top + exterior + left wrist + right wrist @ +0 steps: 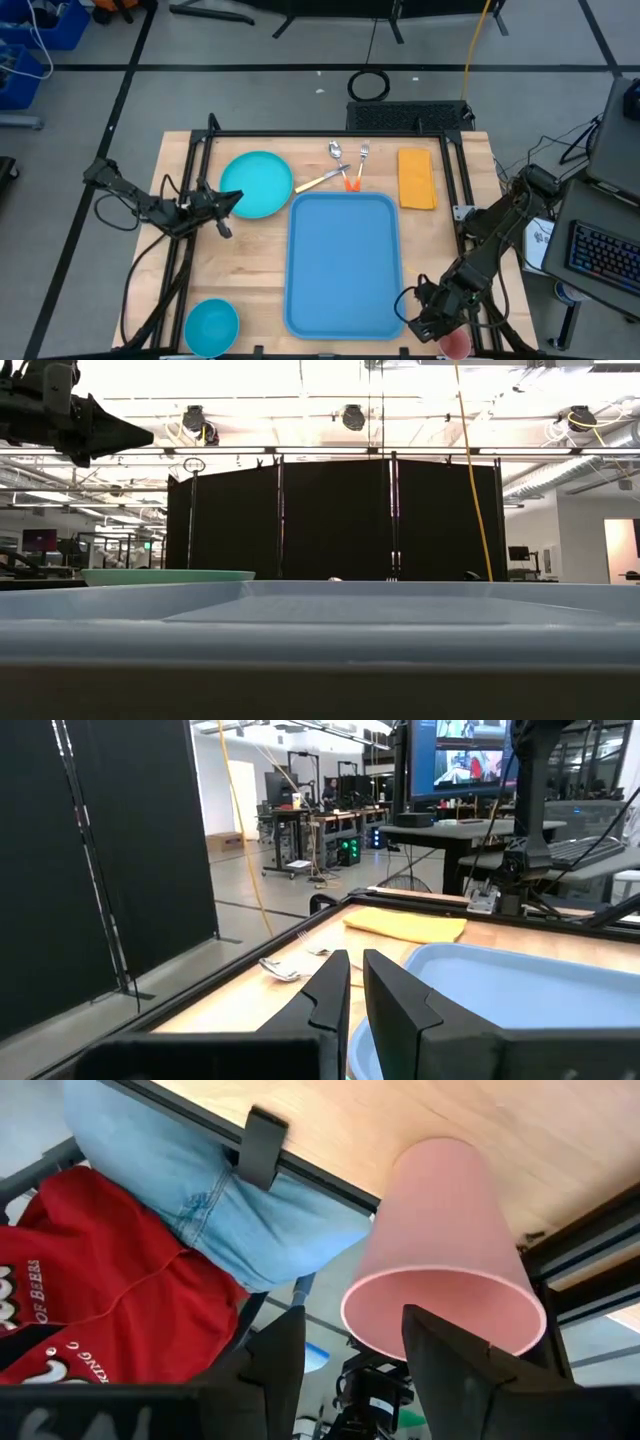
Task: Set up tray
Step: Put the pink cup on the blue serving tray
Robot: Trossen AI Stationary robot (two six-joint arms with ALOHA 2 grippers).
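Observation:
The light-blue tray (pixel 343 262) lies flat at the table's middle and fills the low view's foreground (pixel 320 620). A pink cup (pixel 440 1230) stands by the table's near right corner (pixel 456 344), its base toward the wood. My right gripper (pixel 355 1320) is open at its rim, slanting down. One finger (pixel 440 1350) is in front of the cup's mouth, and the other (pixel 285 1345) is outside, a gap off the wall. My left gripper (pixel 357 965) hovers level beside the turquoise plate (pixel 257 184), shut and empty. My right gripper has part of the pink cup's rim (pixel 365 1335) between its open fingers. One finger hides the near part of the rim, so I cannot tell whether it touches the cup.
Utensils (pixel 342 165) and a yellow cloth (pixel 417 178) lie beyond the tray's far edge. A blue bowl (pixel 211 326) sits at the near left corner. Black frame rails (pixel 200 160) border the table. A person in jeans and a red shirt (pixel 120 1300) stands at the near edge.

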